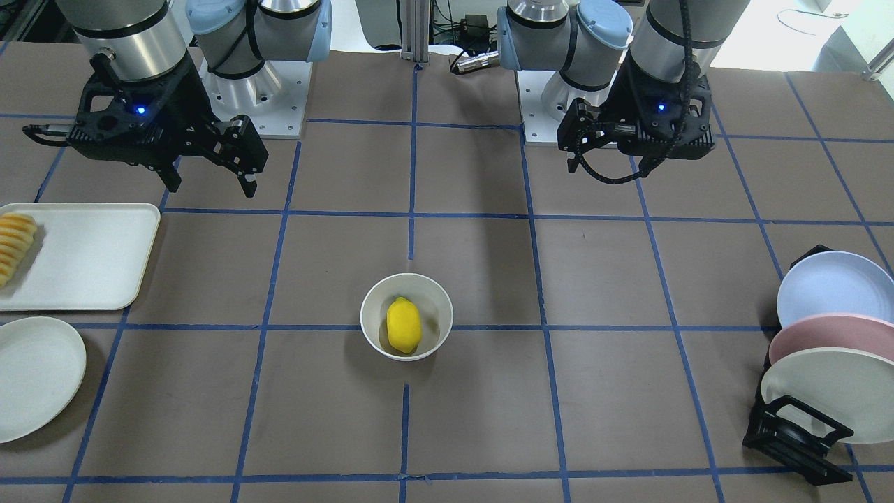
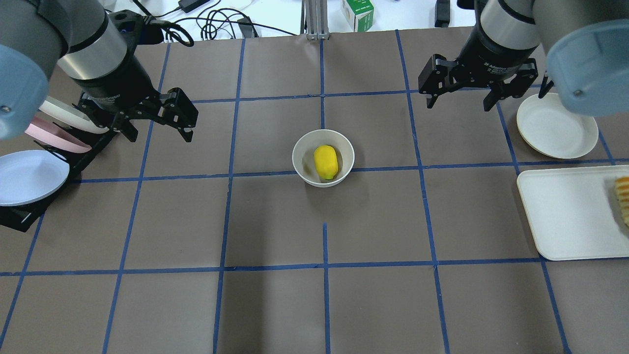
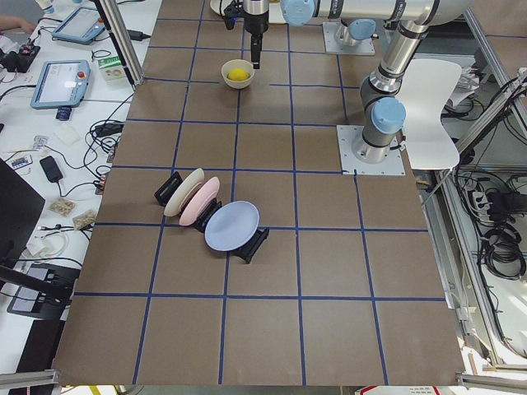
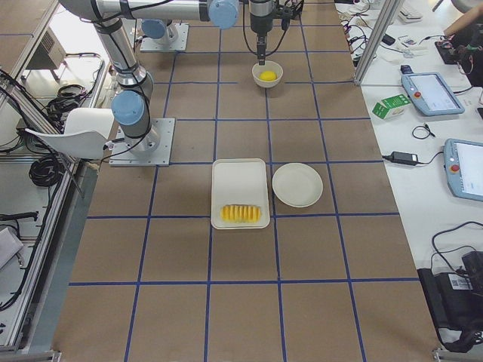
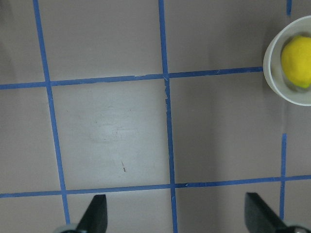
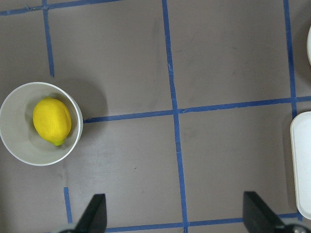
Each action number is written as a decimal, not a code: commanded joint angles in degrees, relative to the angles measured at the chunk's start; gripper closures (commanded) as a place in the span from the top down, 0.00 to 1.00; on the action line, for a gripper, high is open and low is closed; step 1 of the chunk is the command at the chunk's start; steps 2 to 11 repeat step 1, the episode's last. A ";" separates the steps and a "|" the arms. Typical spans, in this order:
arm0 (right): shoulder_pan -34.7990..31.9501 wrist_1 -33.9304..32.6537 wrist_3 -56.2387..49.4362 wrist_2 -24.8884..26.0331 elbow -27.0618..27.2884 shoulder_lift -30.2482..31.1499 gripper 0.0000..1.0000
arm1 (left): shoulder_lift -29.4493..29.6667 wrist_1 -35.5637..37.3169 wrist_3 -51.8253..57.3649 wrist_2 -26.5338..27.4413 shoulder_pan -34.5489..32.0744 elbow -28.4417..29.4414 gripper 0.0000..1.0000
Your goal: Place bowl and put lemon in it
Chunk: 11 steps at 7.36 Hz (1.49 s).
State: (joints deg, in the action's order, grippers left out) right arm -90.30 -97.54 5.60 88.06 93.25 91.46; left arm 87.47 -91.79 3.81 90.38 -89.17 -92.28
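Note:
The off-white bowl (image 1: pixel 437 307) stands upright near the table's middle, and the yellow lemon (image 1: pixel 404 326) lies inside it. Both show in the overhead view, bowl (image 2: pixel 300 152) and lemon (image 2: pixel 326 162). My left gripper (image 2: pixel 159 135) is open and empty, raised well to the bowl's left. My right gripper (image 2: pixel 459 104) is open and empty, raised to the bowl's right and farther back. The left wrist view shows the bowl (image 5: pixel 271 73) with the lemon (image 5: pixel 296 65) at its right edge. The right wrist view shows the bowl (image 6: pixel 19 145) and lemon (image 6: pixel 52 120) at its left.
A white tray (image 2: pixel 565 216) with orange-yellow sliced food (image 2: pixel 622 196) lies at the right, with a flat off-white plate (image 2: pixel 555 125) beyond it. A black rack with blue, pink and cream plates (image 2: pixel 29 174) stands at the left, well away from my left gripper.

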 commanded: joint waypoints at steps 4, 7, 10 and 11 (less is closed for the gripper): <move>0.04 -0.01 -0.07 -0.26 0.44 0.12 1.00 | -0.02 0.21 -0.03 -0.02 -0.13 0.00 1.00; 0.04 -0.01 -0.07 -0.26 0.44 0.12 1.00 | -0.02 0.21 -0.03 -0.02 -0.13 0.00 1.00; 0.04 -0.01 -0.07 -0.26 0.44 0.12 1.00 | -0.02 0.21 -0.03 -0.02 -0.13 0.00 1.00; 0.04 -0.01 -0.07 -0.26 0.44 0.12 1.00 | -0.02 0.21 -0.03 -0.02 -0.13 0.00 1.00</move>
